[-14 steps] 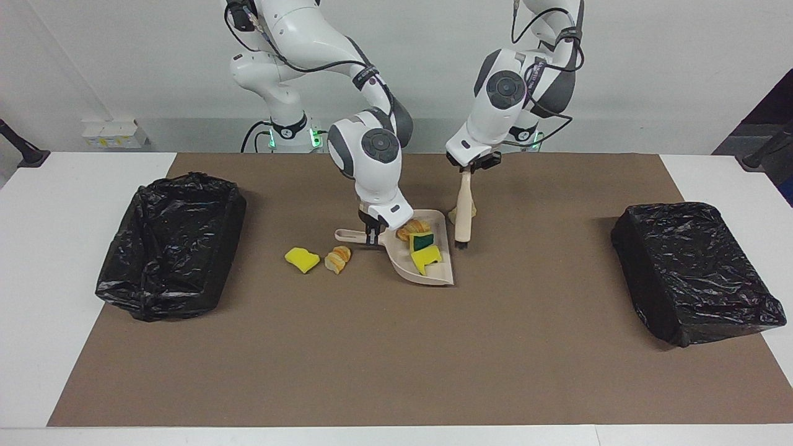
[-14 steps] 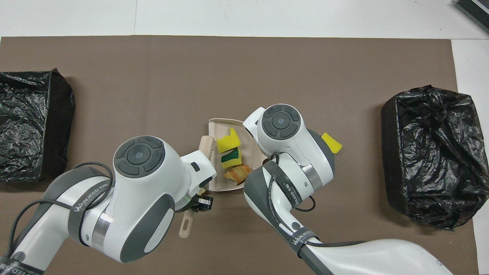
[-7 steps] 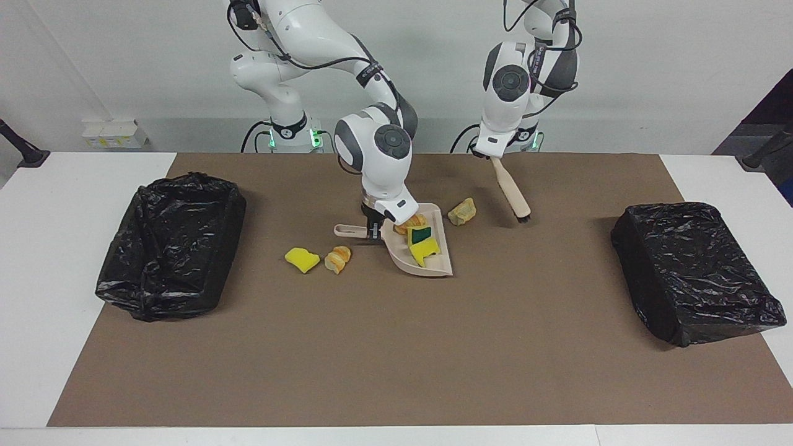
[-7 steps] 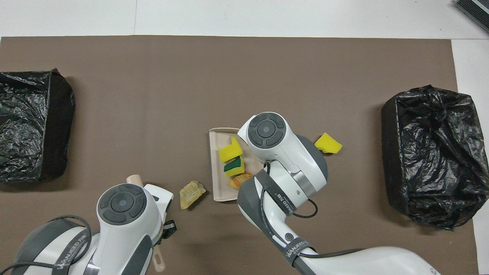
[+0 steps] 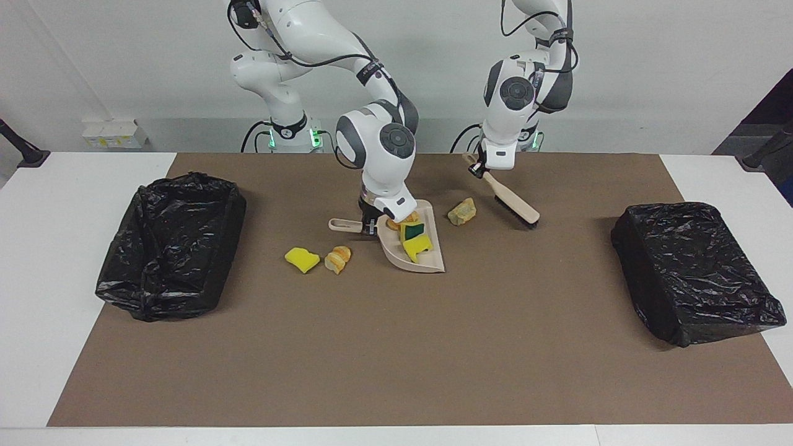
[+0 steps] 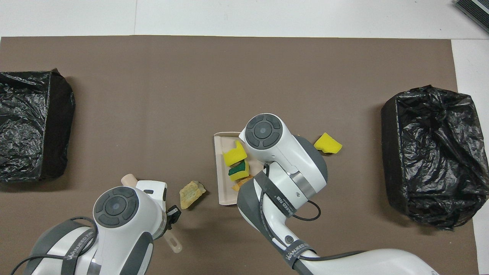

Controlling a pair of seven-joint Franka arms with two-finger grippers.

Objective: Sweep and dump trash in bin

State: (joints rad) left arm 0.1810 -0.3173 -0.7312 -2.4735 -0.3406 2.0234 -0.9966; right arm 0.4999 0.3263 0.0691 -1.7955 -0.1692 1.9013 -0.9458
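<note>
Beige dustpan (image 5: 416,248): right gripper (image 5: 370,224) stayed clamped on its handle, three chunks aboard.
Brush (image 5: 512,200): left gripper (image 5: 482,167) swung it away, still clamped (tan chunk (image 5: 462,212) missed, needs resweeping).

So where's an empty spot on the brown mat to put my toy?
The widest bare patch is the stretch of brown mat farthest from the robots, between the two black bins. It is crowded near the robots, around the dustpan, the brush and the loose trash chunks.
</note>
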